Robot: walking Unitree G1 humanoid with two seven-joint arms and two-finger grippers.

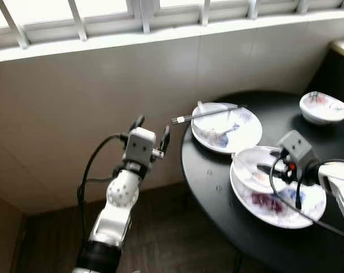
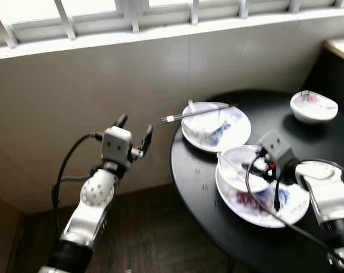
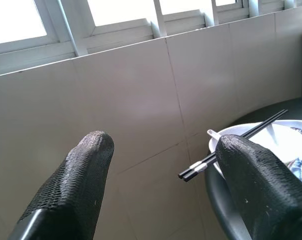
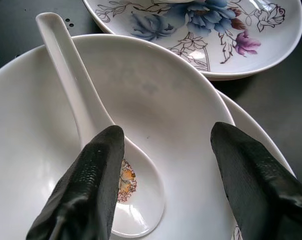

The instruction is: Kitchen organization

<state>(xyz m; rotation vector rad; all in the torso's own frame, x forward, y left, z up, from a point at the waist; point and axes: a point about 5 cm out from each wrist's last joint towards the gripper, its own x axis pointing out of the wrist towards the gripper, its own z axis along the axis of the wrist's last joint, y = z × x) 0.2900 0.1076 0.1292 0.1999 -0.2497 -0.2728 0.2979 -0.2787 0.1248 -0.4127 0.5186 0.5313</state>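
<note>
Nearest my right wrist camera, two black, coarse-textured fingers (image 4: 88,187) straddle a glossy white spoon (image 4: 96,145) lying in a smooth white bowl (image 4: 191,145) — my right pincer (image 1: 269,169) is spread wide, holding nothing. That bowl sits on a flowered plate (image 1: 308,213) on the round black table (image 1: 212,182). I judge the step in hand to be clearing the dishes, starting with the spoon; next I need to lower the fingers around its curved, slippery handle and close gently. Beyond it, a second flowered plate (image 1: 246,136) carries black chopsticks (image 1: 203,115) that jut past the table edge, and a small bowl (image 1: 323,107) stands well apart. My left pincer (image 1: 151,136) hangs wide open and empty beside the table, before the tiled wall (image 1: 75,114).
</note>
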